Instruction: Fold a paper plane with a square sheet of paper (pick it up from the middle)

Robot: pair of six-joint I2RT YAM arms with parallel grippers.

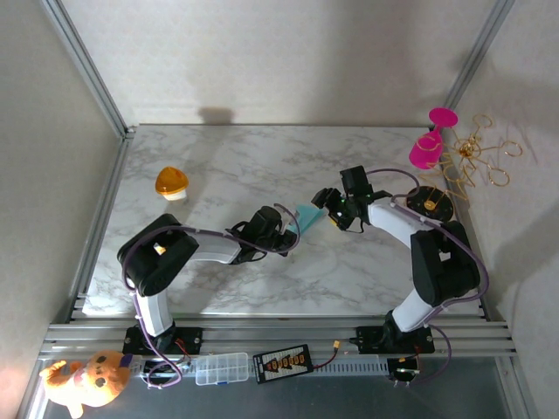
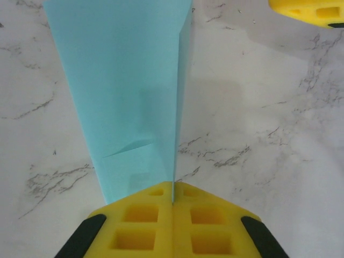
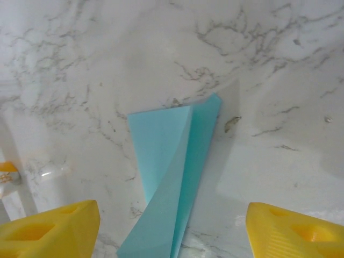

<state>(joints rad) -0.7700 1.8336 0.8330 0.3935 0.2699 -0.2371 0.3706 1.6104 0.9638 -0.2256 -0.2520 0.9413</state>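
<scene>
- Table [image 1: 262,166]: the paper [image 1: 307,216] lies on the marble near its middle, a touch toward 3 o'clock. It sits between my two claws.
- Step: I judge we are mid-fold. The sheet is already creased to a long taper but is not yet a finished dart.
- Paper, left wrist view: a teal wedge, wide at 12 o'clock and narrowing to 6. One sharp fold edge runs down its right side.
- Paper, right wrist view: two layers show, one flap lifted off the other. The blunt end points to about 1 o'clock.
- Left claw [image 2: 173,199]: clamped tight on the paper's narrow end, the fold edge running straight into the seam between the fingers. From above it sits at the paper's 8 o'clock.
- Right claw [image 3: 172,228]: spread wide, one finger either side of the paper and touching neither layer. From above it sits at the paper's 2 o'clock.
- Next move, as I read it: the left holds as the anchor. The right must close on the raised flap alone and lay it over along the crease.
- Small wrinkle: a short kink crosses the paper just above the left claw, at about 11 o'clock from it. It could throw the next crease off.
</scene>
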